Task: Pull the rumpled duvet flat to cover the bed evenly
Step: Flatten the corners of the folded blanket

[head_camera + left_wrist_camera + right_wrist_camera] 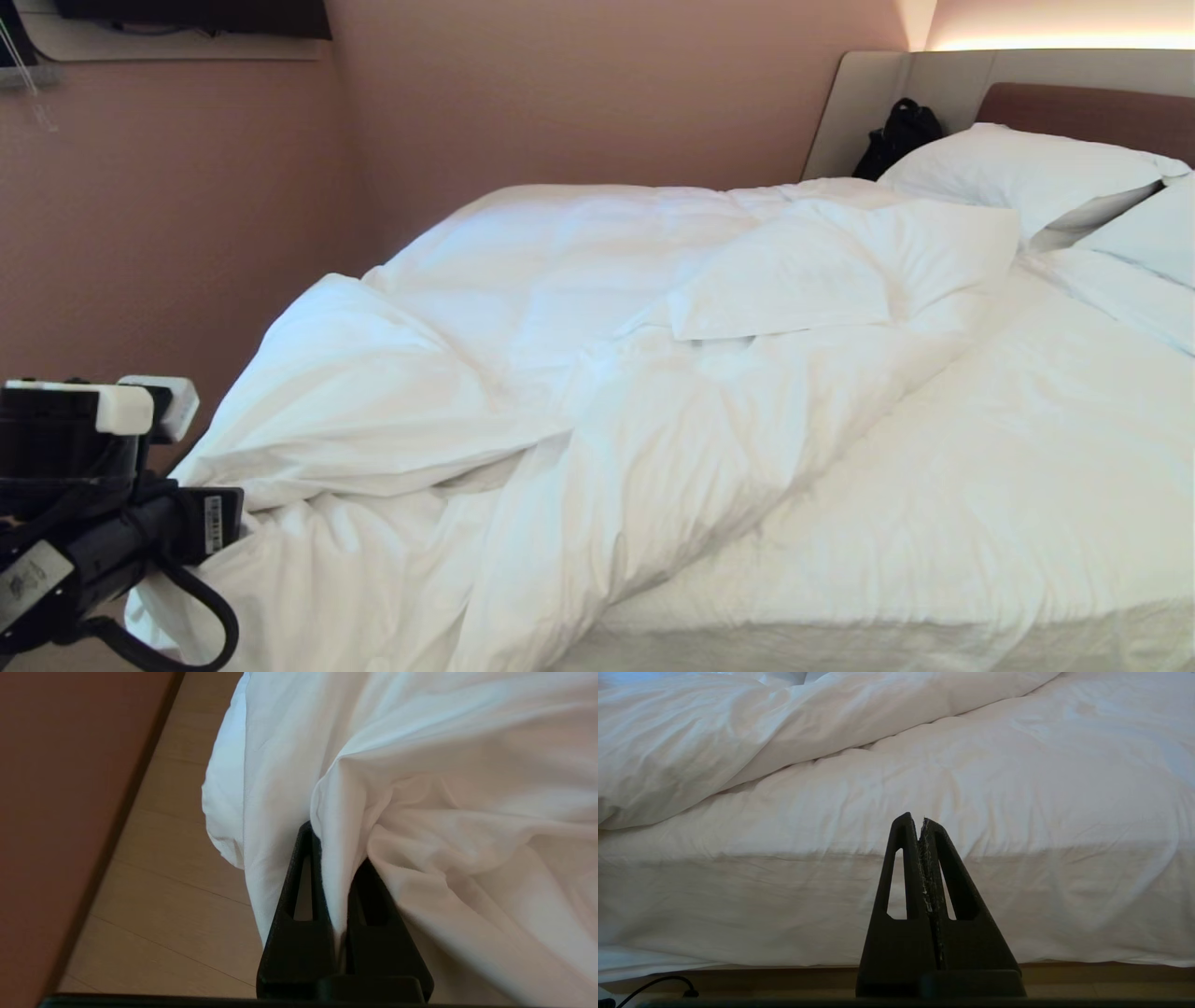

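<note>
the left gripper (334, 858) is clamped on a fold of the duvet (560, 373), bunched over the bed's (1027, 467) left half. right gripper (920, 823) closed, empty, near the mattress side.

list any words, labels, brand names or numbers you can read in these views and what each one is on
None can be read.
Left arm, head view: a small white label with dark print, too small to read.
Same arm, lower down: a second pale sticker, its marks too blurred to read.
Duvet, bed, pillows, left gripper and right gripper: no text on them.
</note>
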### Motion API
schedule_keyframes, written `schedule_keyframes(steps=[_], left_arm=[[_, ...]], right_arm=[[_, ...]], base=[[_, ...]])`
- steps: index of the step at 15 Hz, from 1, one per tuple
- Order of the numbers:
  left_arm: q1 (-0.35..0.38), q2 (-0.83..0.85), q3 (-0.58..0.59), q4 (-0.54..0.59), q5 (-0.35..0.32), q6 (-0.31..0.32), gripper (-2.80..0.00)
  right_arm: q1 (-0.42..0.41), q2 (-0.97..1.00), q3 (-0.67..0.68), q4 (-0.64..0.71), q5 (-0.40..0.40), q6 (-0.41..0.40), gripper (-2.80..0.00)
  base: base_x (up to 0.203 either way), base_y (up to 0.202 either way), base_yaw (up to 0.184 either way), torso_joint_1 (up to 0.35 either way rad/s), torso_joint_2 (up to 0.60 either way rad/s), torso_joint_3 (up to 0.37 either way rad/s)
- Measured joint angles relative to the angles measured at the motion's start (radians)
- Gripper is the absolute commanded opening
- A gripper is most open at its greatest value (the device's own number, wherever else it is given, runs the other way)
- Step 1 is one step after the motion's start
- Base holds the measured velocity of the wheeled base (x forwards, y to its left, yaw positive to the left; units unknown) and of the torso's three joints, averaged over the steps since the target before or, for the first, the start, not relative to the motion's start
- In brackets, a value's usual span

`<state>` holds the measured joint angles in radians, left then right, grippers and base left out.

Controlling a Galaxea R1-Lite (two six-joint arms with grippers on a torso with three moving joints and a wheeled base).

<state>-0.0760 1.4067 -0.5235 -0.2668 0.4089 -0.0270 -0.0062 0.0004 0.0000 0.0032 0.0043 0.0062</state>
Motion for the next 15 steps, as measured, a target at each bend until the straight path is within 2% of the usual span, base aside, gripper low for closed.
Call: schedule_keyframes(steps=[4, 7, 9, 10, 12, 14, 15], left_arm=[[0.03, -0.043, 0.06, 0.0, -0.036, -0.148, -2.8], [0.032, -0.061, 0.104, 0.0, -0.113, -0.235, -2.8], [0.032, -0.06, 0.131, -0.019, -0.152, -0.248, -2.8], [0.033, -0.05, 0.161, -0.054, -0.21, -0.251, -2.8], [0.032, -0.013, 0.23, -0.161, -0.279, -0.249, -2.8], [0.031, 0.045, 0.292, -0.302, -0.291, -0.246, -2.8], [0.031, 0.063, 0.312, -0.353, -0.293, -0.245, 0.0]], right_arm=[[0.0, 0.0, 0.0, 0.0, 0.0, 0.0, -2.8], [0.0, 0.0, 0.0, 0.0, 0.0, 0.0, -2.8], [0.0, 0.0, 0.0, 0.0, 0.0, 0.0, -2.8], [0.0, 0.0, 0.0, 0.0, 0.0, 0.0, -2.8], [0.0, 0.0, 0.0, 0.0, 0.0, -0.001, -2.8], [0.0, 0.0, 0.0, 0.001, 0.0, -0.001, -2.8], [0.0, 0.0, 0.0, 0.001, 0.0, -0.001, -2.8]], base=[[0.0, 0.0, 0.0, 0.0, 0.0, 0.0], [0.0, 0.0, 0.0, 0.0, 0.0, 0.0], [0.0, 0.0, 0.0, 0.0, 0.0, 0.0], [0.0, 0.0, 0.0, 0.0, 0.0, 0.0], [0.0, 0.0, 0.0, 0.0, 0.0, 0.0], [0.0, 0.0, 0.0, 0.0, 0.0, 0.0], [0.0, 0.0, 0.0, 0.0, 0.0, 0.0]])
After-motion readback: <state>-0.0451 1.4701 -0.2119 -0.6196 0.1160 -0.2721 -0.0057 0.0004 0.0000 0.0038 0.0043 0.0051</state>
